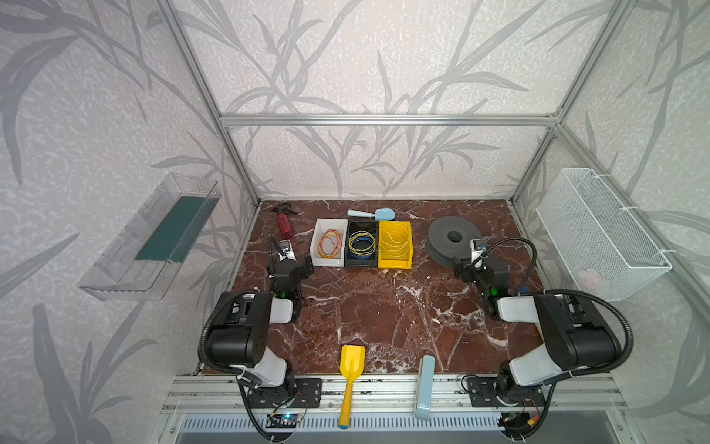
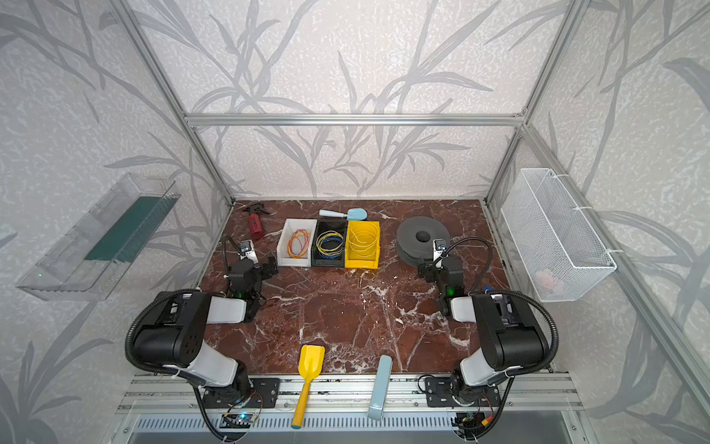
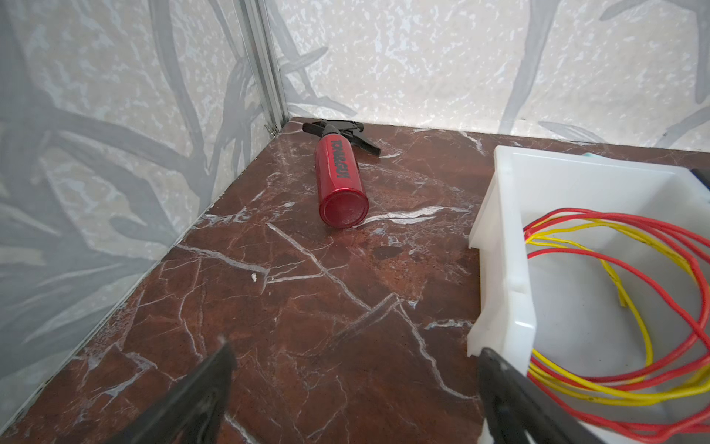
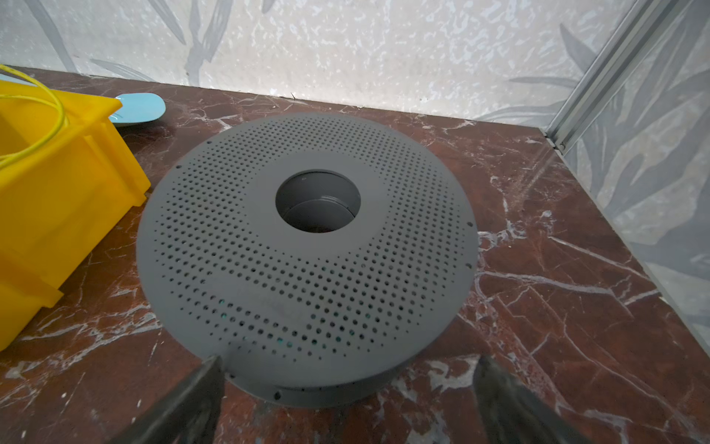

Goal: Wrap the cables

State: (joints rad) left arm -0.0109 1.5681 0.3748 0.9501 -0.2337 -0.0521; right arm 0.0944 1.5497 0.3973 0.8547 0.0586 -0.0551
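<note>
Black fingers of the left gripper (image 3: 355, 357) fill the lower edge of the left wrist view. They stand wide apart, and between them is nothing, only the bare marble table (image 3: 307, 288). One finger crosses in front of the near corner of the white bin (image 3: 499, 269); whether it touches the bin, I cannot tell. Inside this bin lies the red-and-yellow wire bundle (image 3: 614, 221). Further away, near the back corner, the red spray bottle (image 3: 340, 180) lies on its side.

The right gripper (image 4: 349, 365) is spread just as wide and holds nothing. Just ahead of its fingers is the gray perforated spool (image 4: 307, 269), lying flat on the table, with a round hole in its middle. Beside the spool stands the yellow bin (image 4: 57, 200), and the pale-yellow wire (image 4: 60, 109) rests in it as a loose coil. Both top views show the coil inside this bin, well apart from both grippers.

Between the yellow bin and the white bin sits the black bin (image 1: 361, 263) with the blue-and-yellow wire bundle (image 1: 351, 246), the three bins side by side in one row. Behind the row lies a light-blue scoop (image 1: 374, 213). At the front edge of the table, a yellow scoop (image 1: 351, 369) and a pale blue-gray bar (image 1: 424, 384) lie across the metal rail.
</note>
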